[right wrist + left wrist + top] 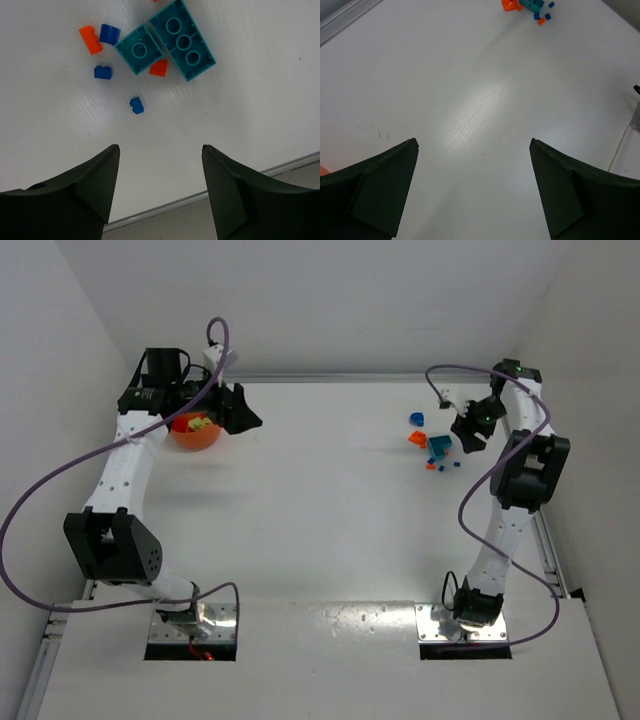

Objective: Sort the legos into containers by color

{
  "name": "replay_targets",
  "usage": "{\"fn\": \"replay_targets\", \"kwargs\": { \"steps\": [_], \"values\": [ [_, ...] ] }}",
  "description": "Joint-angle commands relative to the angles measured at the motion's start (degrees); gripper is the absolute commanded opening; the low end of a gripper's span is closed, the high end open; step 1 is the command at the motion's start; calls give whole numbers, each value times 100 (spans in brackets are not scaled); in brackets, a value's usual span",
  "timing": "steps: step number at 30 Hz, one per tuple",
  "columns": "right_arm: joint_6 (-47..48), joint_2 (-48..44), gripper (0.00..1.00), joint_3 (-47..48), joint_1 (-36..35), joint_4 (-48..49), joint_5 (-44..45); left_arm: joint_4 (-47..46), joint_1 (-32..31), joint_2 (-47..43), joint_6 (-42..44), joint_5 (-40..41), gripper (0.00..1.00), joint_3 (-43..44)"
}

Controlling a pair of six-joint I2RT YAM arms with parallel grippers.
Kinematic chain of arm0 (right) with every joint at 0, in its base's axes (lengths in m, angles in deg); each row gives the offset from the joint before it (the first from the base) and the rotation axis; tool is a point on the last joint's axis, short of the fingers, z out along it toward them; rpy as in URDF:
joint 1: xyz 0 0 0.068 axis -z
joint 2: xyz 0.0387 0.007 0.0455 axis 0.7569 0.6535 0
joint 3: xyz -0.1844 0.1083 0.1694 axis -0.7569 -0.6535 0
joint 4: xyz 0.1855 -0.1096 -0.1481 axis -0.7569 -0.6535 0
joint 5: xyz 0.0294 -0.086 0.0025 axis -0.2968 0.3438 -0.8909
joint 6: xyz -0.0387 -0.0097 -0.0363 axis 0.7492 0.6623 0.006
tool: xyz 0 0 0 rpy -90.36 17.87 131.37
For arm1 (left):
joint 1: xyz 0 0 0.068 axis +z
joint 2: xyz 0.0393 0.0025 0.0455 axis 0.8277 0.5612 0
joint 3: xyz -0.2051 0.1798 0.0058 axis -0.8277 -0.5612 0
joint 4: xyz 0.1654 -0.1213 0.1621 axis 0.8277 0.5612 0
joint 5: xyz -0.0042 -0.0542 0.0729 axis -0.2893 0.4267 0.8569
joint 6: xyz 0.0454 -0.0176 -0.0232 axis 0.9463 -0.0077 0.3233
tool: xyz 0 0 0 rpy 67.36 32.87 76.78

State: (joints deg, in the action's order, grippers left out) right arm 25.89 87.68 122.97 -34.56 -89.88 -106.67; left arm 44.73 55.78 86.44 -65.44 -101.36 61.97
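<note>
On white surface [320, 540], white walls on three sides, rail [340, 377] at far edge.
- Left hand [245, 412]: fingers apart, empty, just beside orange bowl [195, 437], far left.
- Right hand [466, 432]: fingers apart, empty, just beside legos [432, 448], far right.
- Broad surface between bowl and legos.

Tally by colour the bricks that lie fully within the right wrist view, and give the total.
Teal bricks: 2
Blue bricks: 3
Orange bricks: 2
Total: 7
</note>
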Motion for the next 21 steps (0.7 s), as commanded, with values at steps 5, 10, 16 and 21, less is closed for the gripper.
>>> {"fn": "replay_targets", "kwargs": {
  "steps": [5, 10, 16, 21],
  "values": [
    [397, 126, 71, 30, -13, 319, -454, -250, -142, 107, -114, -272, 100, 255],
    [397, 573, 72, 364, -13, 328, -507, -250, -194, 229, -114, -219, 100, 255],
    [397, 881, 72, 662, -119, 530, -726, -250, -194, 361, -114, -219, 100, 317],
    [283, 1250, 72, 1137, -171, 530, -779, -250, -247, 467, -114, -219, 100, 369]
  ]
}}
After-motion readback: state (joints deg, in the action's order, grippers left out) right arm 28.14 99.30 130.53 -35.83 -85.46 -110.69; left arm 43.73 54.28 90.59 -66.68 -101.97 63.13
